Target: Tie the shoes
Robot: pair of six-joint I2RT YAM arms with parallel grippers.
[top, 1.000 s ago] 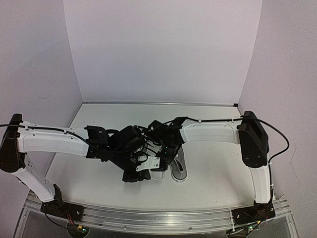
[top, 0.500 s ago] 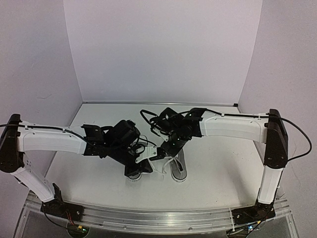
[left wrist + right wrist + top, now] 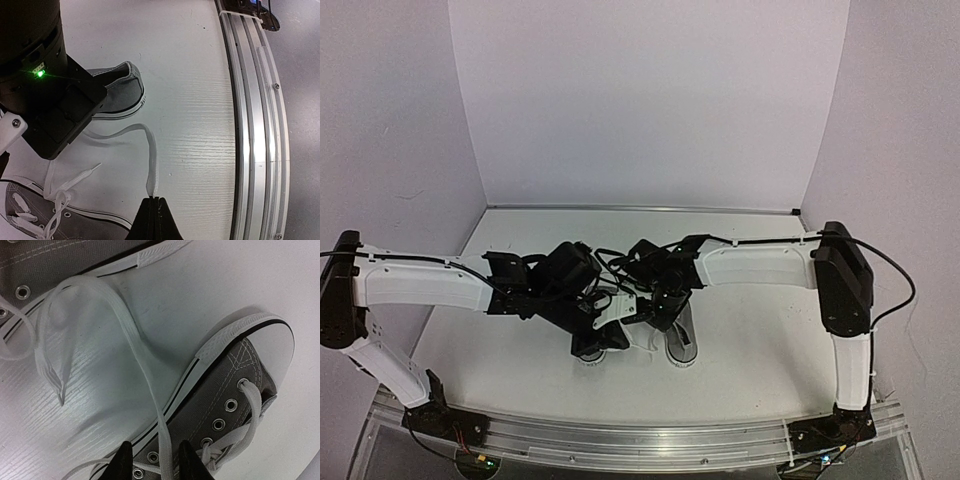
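Shoes [image 3: 680, 342] mid-table; bare tabletop [image 3: 200, 100] reaches the front rail [image 3: 255, 125]. Left wrist view: left gripper [image 3: 152, 202] pinches lace end [image 3: 151, 187]. Right wrist view: right gripper [image 3: 155, 459] spread, straddling lace strand [image 3: 145, 370]

White wood-grain counter [image 3: 200, 100] carries two grey canvas sneakers [image 3: 120, 90] left of the left fingers [image 3: 145, 225]; a white flat lace [image 3: 150, 160] lies just ahead.

A white, faintly grained tabletop [image 3: 750, 370] sits between plain pale lavender walls [image 3: 640, 100]. A ribbed silver aluminium rail [image 3: 640, 438], dotted with small screws, runs along the table's near edge.
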